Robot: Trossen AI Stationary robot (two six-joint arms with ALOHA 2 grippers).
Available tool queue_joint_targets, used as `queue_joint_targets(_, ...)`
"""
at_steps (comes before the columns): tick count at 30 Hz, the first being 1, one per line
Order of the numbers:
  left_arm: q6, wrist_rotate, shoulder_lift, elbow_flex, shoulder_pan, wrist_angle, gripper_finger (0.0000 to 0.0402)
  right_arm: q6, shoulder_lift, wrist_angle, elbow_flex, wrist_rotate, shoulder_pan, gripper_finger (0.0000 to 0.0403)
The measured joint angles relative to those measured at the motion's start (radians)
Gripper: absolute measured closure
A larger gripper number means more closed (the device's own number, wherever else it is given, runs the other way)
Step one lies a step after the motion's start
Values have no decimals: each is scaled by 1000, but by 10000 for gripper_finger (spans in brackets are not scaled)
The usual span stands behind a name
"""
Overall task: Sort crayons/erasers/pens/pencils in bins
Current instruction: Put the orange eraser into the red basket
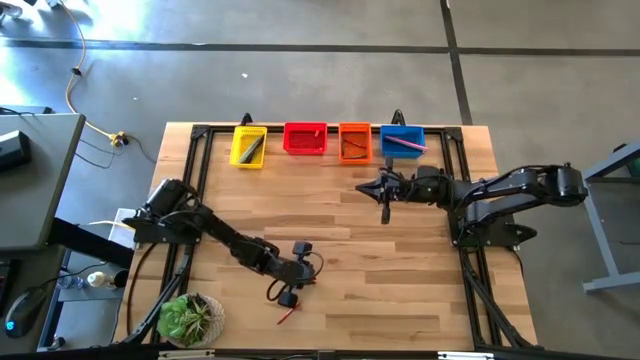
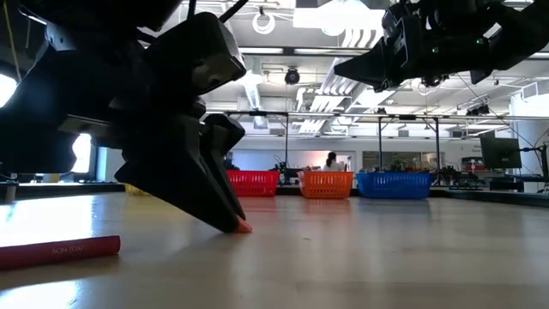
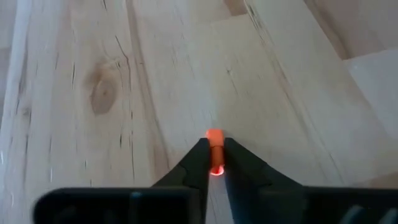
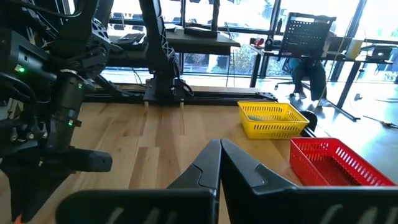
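A tiny orange-pink eraser nub sits pinched between the fingertips of the left gripper, which is narrowed onto it, tips down on the pale wooden table. Just beside that claw, towards the table's near edge, lies a thin red crayon stick. Well away, along the far edge, stand the yellow plastic bin, red bin, orange bin and blue bin. The right gripper hangs fully closed and empty near the blue bin.
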Motion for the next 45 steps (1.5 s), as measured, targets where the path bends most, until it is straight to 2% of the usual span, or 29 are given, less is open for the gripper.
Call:
queue_joint_targets(4, -29, 5, -13, 0, 21, -14, 395, -7, 0, 0, 0, 0, 0, 403)
queue_joint_targets(7, -34, -51, -43, -5, 63, -46, 395, -7, 0, -1, 0, 0, 0, 403)
queue_joint_targets(10, -36, -94, -129, -5, 130, -94, 399, -9, 0, -4, 0, 0, 0, 403)
queue_joint_targets(17, -49, -163, -331, -4, 360, -173, 401, -15, 1, -8, 0, 0, 0, 403)
queue_joint_targets(22, -58, -194, -409, -4, 574, -166, 401, -15, 1, -8, 0, 0, 0, 403)
queue_joint_targets(26, -45, -129, -385, 35, 744, -175, 401, -15, 1, 1, 0, 0, -1, 403)
queue_joint_targets(32, -26, -31, -234, 150, 893, -205, 401, -15, 1, 12, 0, 0, -1, 403)
queue_joint_targets(38, -26, -15, -93, 232, 971, -254, 401, -15, 1, 18, 0, 0, -3, 403)
queue_joint_targets(45, -34, -5, -25, 249, 1021, -250, 401, -23, 1, 18, 0, 0, -3, 403)
